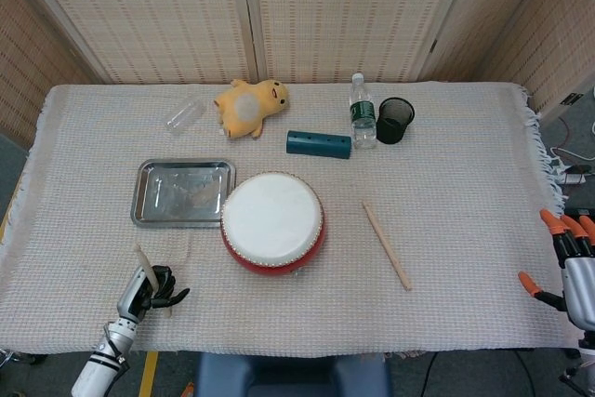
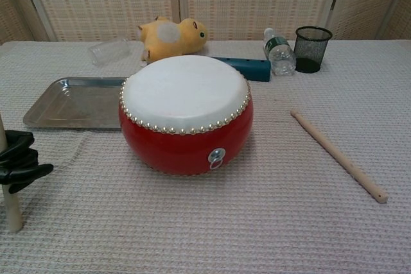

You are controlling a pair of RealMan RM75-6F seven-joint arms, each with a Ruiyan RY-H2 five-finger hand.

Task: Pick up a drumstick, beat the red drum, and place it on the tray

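the robot's left hand (image 1: 149,288) is gripping a wooden drumstick (image 1: 145,265) at the near left edge of the cloth-covered table (image 1: 465,183), its dark fingers (image 2: 19,165) curling snugly around the shaft. in the chest view the stick is standing close to upright, its lower end poking out below the fist just above the cloth. the stick looks light and rigid, and smooth bare wood may be inclined to slip or pivot in a loose hold; a grip low on the shaft, as here, is leaving plenty of length free for swinging. the right hand (image 1: 572,262) is waiting at the far right edge, orange-tipped fingers apart and holding nothing.

just beyond the left hand, toward the centre, the red drum (image 1: 273,222) is sitting with its white skin facing up and a row of studs ringing the rim. the skin will probably give a little under a tap, so a modest stroke should be enough. a second drumstick (image 1: 387,245) is lying flat on the cloth to the drum's right, apart from it. the metal tray (image 1: 182,192) is resting just beside the drum on its left; its shallow lip and slick floor may let a round stick roll.

farther back, a clear plastic cup (image 1: 183,114) is lying on its side, next to a yellow plush toy (image 1: 249,106), a teal tube (image 1: 319,144), a water bottle (image 1: 363,113) and a black mesh cup (image 1: 395,120).
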